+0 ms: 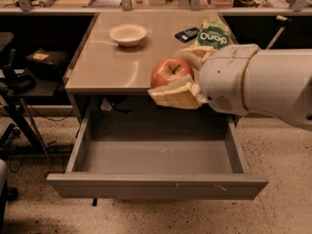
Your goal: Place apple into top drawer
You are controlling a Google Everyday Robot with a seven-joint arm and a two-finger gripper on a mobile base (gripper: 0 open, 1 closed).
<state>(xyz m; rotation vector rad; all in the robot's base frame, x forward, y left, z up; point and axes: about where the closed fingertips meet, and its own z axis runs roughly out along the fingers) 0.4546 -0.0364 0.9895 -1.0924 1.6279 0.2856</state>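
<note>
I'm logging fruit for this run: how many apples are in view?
1. The apple is clamped in the gripper, in the air by the table's front edge, not yet in the top drawer. The arm could hide others.

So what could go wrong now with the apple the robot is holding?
The gripper holds the round red-orange apple by the front edge of the tan tabletop, above the open grey metal top drawer. Let go here, it might clip that edge and roll away. Dropped from this height, it could bruise or bounce out.
</note>
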